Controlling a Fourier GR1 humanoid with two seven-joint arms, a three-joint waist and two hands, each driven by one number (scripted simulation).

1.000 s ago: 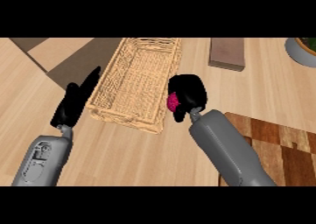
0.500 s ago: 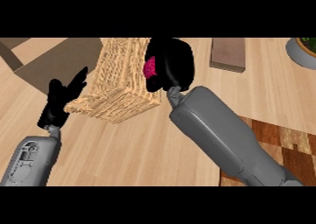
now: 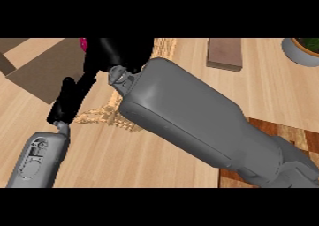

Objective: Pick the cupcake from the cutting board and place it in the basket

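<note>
Over the counter's (image 3: 155, 163) upper middle, the right hand (image 3: 126, 50) is hovering above the basket (image 3: 96, 115), its fingers curling round the cupcake (image 3: 83, 43). Only a pink sliver of the cupcake is showing, peeking out at the hand's left side against the dark fingers, at the view's top edge; whether it is touching the basket cannot be told. Right forearm (image 3: 194, 119): grey, reaching in from the lower right corner and covering most of the basket, whose woven wall is showing just below the wrist. Left hand (image 3: 67, 99): resting just left of the basket, fingers straight, holding nothing. Cutting board (image 3: 298, 137): lying at the right, partly under the forearm. Brown block (image 3: 225, 53) and plant pot (image 3: 298, 55): sitting at the upper right.
</note>
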